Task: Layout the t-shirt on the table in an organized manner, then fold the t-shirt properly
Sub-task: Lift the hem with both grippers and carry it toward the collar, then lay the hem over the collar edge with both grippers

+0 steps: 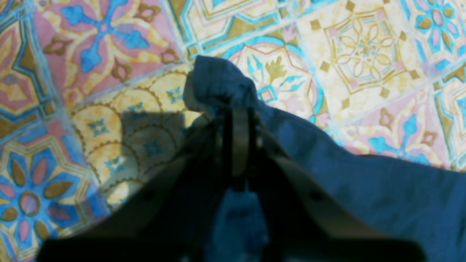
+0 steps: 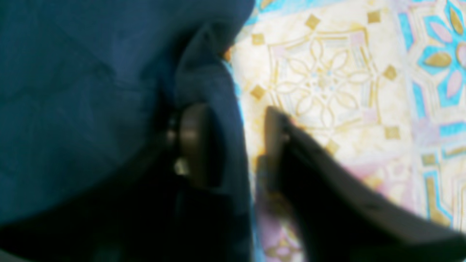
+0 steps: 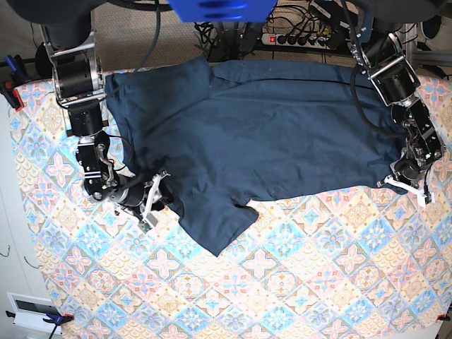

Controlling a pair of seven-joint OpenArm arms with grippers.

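Left arm: reaches down along the base view's right side; the left gripper (image 3: pixel 408 185) sits at the right edge of the dark navy-teal soft cloth t-shirt (image 3: pixel 261 134).
Left gripper state: clenched on a bunched fold of the t-shirt (image 1: pixel 364 189), the jaws pressed together in the left wrist view (image 1: pixel 238 120).
Right arm: bends low at the t-shirt's left side; the right gripper (image 3: pixel 157 200) points toward the sleeve.
Right gripper state: the jaws stand apart, with a hem of the t-shirt (image 2: pixel 72 91) between them (image 2: pixel 233 134); I cannot tell if it is gripped.
T-shirt place: spread on the far half of the table covered in pink, blue and cream tile-pattern cloth (image 3: pixel 296 282).
Writing: none readable.
Only base view: both arms and the whole garment.
Only wrist views: the jaws from close.
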